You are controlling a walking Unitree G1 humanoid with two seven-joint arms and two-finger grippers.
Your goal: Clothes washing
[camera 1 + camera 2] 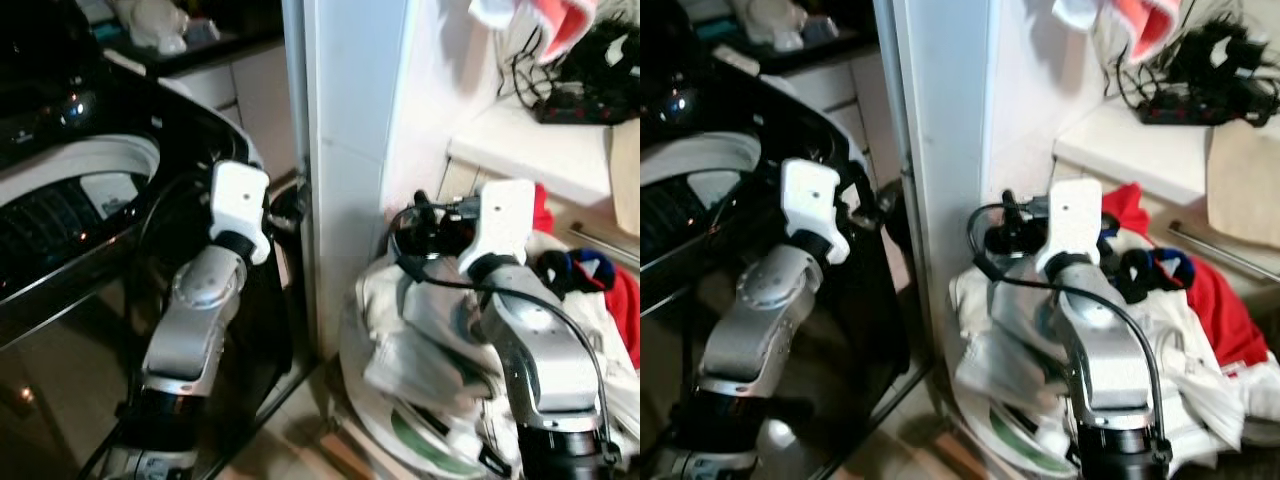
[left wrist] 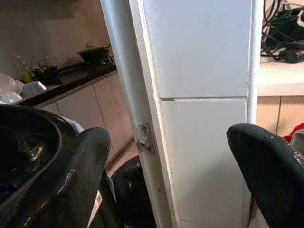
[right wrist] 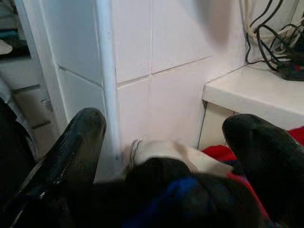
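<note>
A black top-load washing machine [image 1: 100, 160] stands at the left with its drum [image 1: 50, 225] uncovered. A white laundry basket [image 1: 400, 440] on the floor at the right holds a heap of clothes: a white garment [image 1: 420, 340], a red one [image 1: 1210, 300] and a dark blue one [image 1: 575, 265]. My left gripper [image 2: 166, 156] is raised beside the machine's right edge, open and with nothing between its fingers. Above the heap my right gripper [image 3: 166, 142] is open, with the dark blue cloth [image 3: 175, 190] just beneath its fingers.
A white tiled pillar [image 1: 345, 150] rises between the machine and the basket. A white shelf [image 1: 530, 140] at the right carries a power strip and cables [image 1: 580, 100]. Clothes hang above it [image 1: 540, 20]. A dark counter [image 1: 190, 45] runs behind the machine.
</note>
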